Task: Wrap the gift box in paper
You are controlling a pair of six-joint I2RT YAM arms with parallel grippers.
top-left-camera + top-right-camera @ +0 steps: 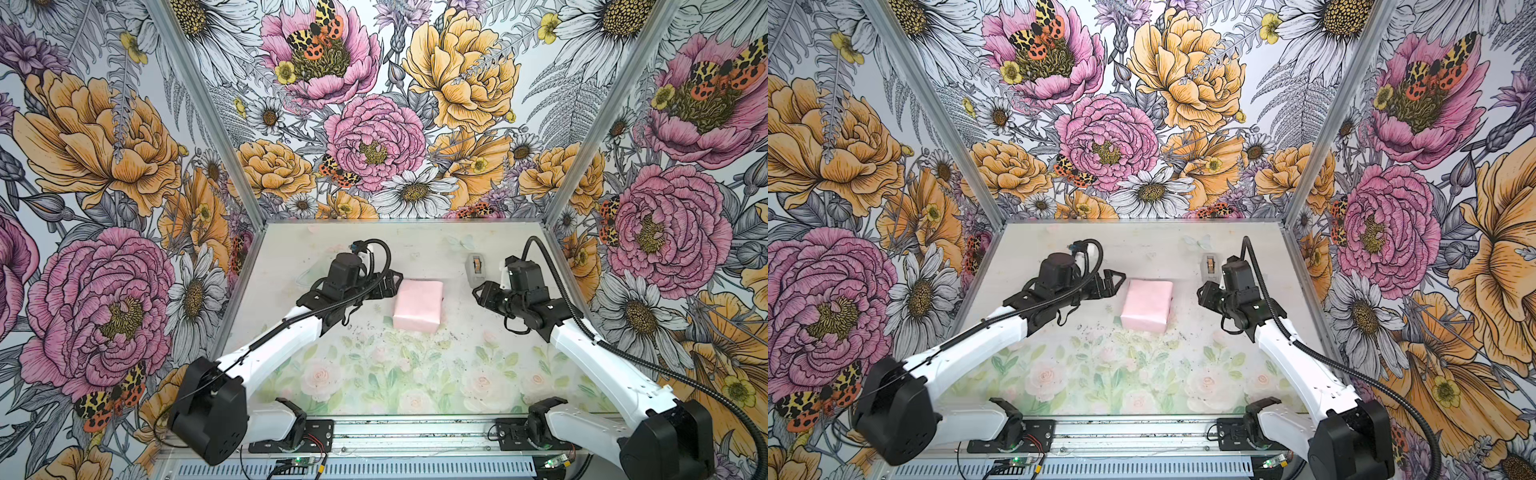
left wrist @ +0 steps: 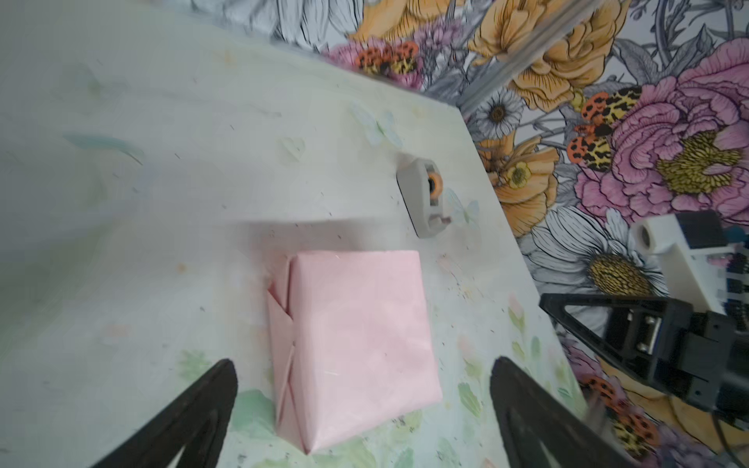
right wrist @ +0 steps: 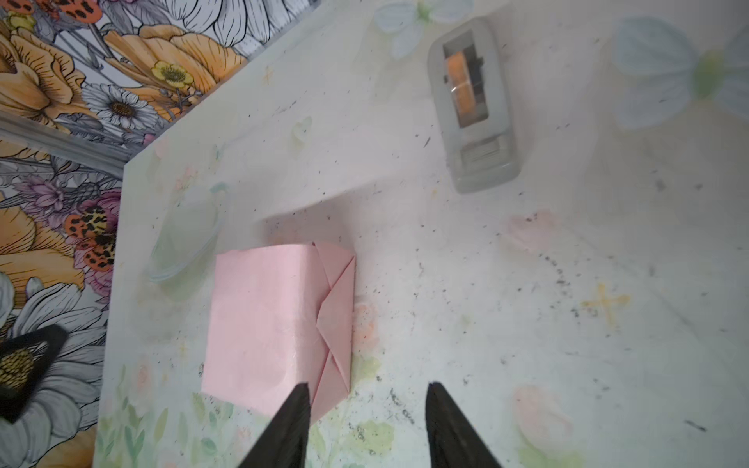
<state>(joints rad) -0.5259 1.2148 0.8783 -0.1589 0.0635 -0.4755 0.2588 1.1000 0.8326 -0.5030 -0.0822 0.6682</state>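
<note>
The paper (image 1: 417, 305) (image 1: 1147, 305), pale pink side out, is folded into a closed parcel at mid-table. Folded triangular flaps show at both ends (image 2: 283, 324) (image 3: 336, 316). The gift box is hidden inside the paper. My left gripper (image 1: 392, 284) (image 1: 1113, 282) (image 2: 364, 362) hovers just left of the parcel, open wide, with its fingers apart from the paper. To the right of the parcel, with a gap between them, my right gripper (image 1: 478, 293) (image 1: 1202, 291) (image 3: 369, 385) is open and holds nothing.
A small grey tape dispenser (image 1: 477, 269) (image 1: 1209, 266) (image 2: 423, 198) (image 3: 472, 109) stands behind the right gripper near the back right. The table (image 1: 374, 374) has a faded floral print and dark specks. Flowered walls close in the left, back and right.
</note>
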